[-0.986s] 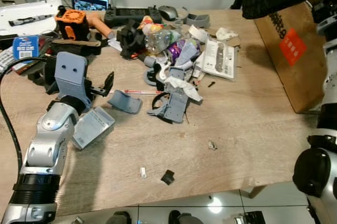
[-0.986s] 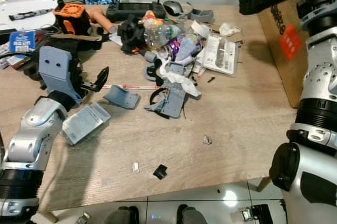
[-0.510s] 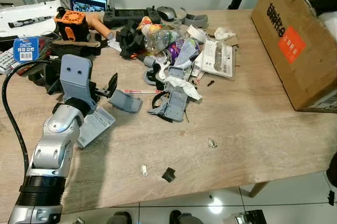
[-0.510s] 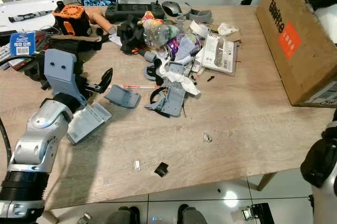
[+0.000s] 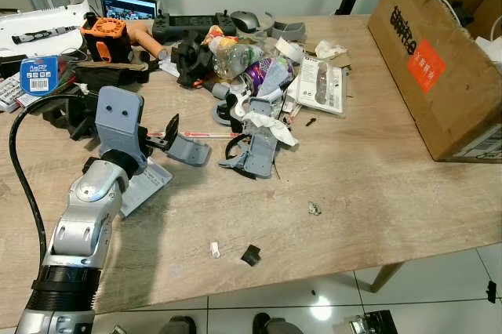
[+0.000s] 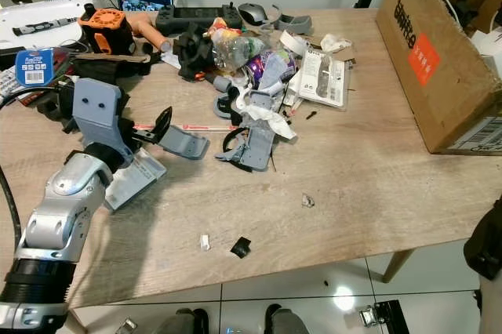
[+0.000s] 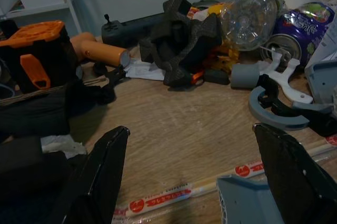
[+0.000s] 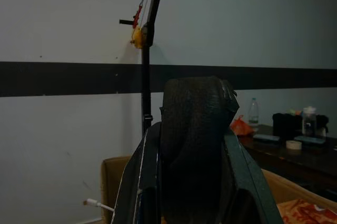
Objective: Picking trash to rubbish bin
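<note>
A trash pile lies mid-table: a clear plastic bottle, a purple can, crumpled tissue, black foam and grey plastic parts. My left gripper is open just left of a grey plastic piece. In the left wrist view its fingers spread wide over wooden chopsticks in a red-printed clear wrapper. My right gripper is shut on a black foam chunk, with the cardboard box's rim below it. The open cardboard box stands at the table's right.
Small scraps lie near the front edge: a black bit, a white bit, a grey bit. A laptop, orange tool and controller line the back. A flat grey plate lies under my left forearm.
My right arm has carried the black foam chunk out of the head views, past the box. My left gripper has edged right, up to the grey plastic piece. The camera has shifted slightly.
</note>
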Controlling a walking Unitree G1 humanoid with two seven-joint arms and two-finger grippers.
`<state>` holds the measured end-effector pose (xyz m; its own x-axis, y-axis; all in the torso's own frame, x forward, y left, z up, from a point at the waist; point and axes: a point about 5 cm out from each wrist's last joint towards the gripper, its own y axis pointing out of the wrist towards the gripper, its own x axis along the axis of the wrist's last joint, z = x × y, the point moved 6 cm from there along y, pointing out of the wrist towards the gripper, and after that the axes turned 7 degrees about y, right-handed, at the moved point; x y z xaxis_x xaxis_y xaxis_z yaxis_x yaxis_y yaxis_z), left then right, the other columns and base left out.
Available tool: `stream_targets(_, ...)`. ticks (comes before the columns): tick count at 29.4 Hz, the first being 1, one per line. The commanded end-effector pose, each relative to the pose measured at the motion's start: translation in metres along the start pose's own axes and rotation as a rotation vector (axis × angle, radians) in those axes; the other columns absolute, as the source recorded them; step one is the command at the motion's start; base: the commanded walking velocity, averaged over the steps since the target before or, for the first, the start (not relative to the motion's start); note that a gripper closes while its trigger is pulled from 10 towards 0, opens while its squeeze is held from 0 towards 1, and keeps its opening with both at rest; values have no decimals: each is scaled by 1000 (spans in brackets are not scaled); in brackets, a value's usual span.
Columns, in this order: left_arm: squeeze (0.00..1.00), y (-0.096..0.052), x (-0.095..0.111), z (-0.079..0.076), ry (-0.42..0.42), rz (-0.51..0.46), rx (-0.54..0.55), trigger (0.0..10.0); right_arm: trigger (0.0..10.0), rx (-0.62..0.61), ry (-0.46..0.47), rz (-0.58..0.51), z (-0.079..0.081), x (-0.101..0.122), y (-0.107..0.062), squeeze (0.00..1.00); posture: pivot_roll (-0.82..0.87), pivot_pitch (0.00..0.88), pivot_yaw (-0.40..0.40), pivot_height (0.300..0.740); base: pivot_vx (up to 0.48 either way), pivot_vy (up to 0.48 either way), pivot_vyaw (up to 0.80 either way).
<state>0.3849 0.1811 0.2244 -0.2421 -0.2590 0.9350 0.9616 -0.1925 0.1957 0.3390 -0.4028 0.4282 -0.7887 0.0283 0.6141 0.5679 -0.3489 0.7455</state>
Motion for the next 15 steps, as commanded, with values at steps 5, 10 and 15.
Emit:
stream_targets(5, 0, -1, -3, -6, 1, 5, -21, 10000, 10000, -115, -58, -71, -33, 24, 0, 0, 19, 220, -39, 740, 0, 0, 0)
stream_targets(10, 0, -2, -3, -8, 2, 7, -29, 10000, 10000, -184, -50, -84, -48, 26, -4, 1000, 21, 214, -36, 740, 0, 0, 0)
stream_targets(15, 0, -2, -4, -10, 5, 10, -40, 10000, 10000, -245, -48, -103, -60, 29, -8, 1000, 23, 212, -33, 740, 0, 0, 0)
